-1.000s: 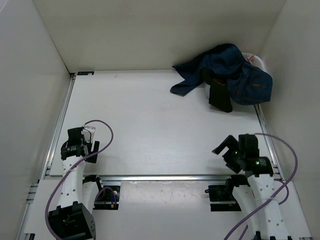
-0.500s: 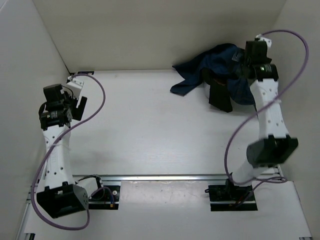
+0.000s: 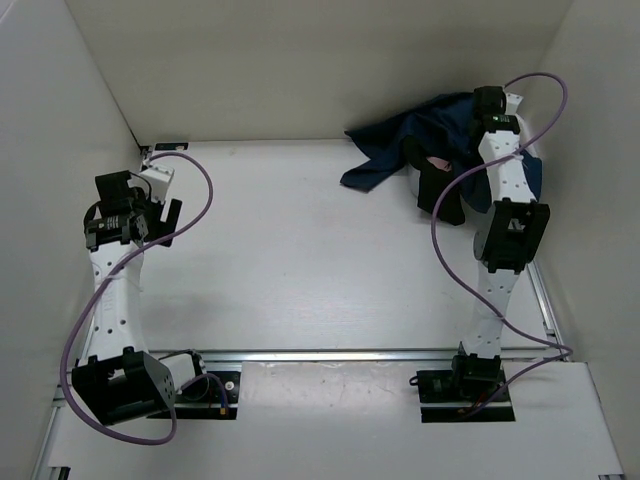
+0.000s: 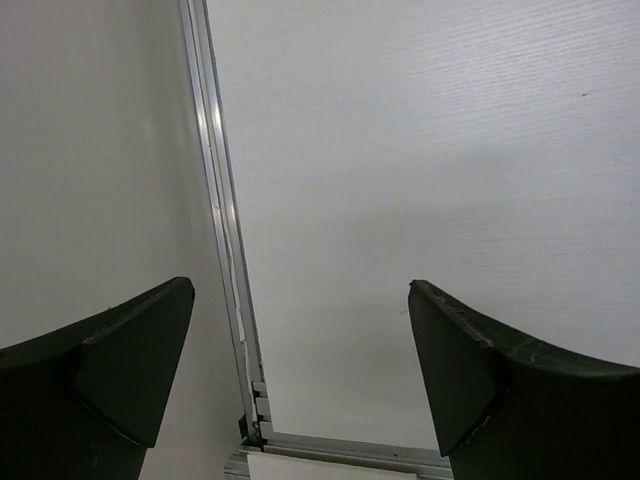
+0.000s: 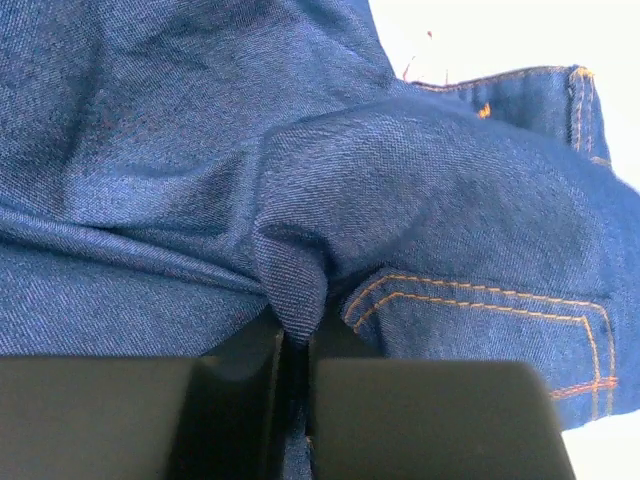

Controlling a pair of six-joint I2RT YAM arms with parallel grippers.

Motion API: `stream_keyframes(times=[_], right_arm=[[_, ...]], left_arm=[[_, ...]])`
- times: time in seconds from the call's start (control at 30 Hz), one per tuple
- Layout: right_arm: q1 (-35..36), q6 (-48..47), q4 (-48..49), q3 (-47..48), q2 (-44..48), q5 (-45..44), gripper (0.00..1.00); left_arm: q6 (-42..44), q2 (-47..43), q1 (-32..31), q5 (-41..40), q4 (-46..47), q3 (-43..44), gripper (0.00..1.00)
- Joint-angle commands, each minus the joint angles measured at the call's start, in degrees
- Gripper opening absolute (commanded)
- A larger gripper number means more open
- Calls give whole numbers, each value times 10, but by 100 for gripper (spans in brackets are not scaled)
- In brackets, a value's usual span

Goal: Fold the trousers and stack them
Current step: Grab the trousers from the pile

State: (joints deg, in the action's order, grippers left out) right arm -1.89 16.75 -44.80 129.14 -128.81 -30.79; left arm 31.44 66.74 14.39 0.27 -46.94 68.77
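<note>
Only wrist view: right claw (image 5: 297,340) pinches trousers (image 5: 420,200) | left claw (image 4: 300,310) agape

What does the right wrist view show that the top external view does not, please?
Only the right wrist view: the right gripper shut on a pinched fold of denim, beside orange pocket stitching. Only the top external view: the left gripper over the white table, and a black garment. Both: the dark navy-blue denim trousers.
</note>
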Motion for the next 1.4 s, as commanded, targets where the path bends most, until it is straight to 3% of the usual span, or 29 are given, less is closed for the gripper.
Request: stream_keyframes(times=[0.0,0.2,0.4,0.5,0.77,0.87,0.9,0.93,1.03,1.2,1.37], right_arm=[[-2,-4,8,2,92,-10,0],[94,-60,71,-67,276,81,0],[410,-158,131,15,375,134,0],[492,-127,170,-19,410,134,0],[497,75,118,-207,445,116,0],[452,161,71,-290,445,106,1],[436,179,45,-312,445,114,10],[418,193,34,-335,445,131,41],[347,191,34,-422,434,212,77],[311,97,-18,-460,407,230,87],[311,84,-25,-557,422,247,90]], left_arm=[[-12,-14,-2,10,-6,-5,100],[-23,-14,-2,4,-6,-5,100],[-39,-21,-2,4,-6,0,100],[-45,-26,-2,-11,-6,14,100],[-51,-50,-2,-27,-6,47,100],[-25,-57,-2,-27,-6,42,100],[-17,-57,-2,-27,-11,37,100],[-8,-57,-2,-21,-21,36,100],[32,-51,-2,-6,-45,23,100],[112,-24,-14,32,-122,-5,100],[172,-4,-52,117,-193,-33,100]])
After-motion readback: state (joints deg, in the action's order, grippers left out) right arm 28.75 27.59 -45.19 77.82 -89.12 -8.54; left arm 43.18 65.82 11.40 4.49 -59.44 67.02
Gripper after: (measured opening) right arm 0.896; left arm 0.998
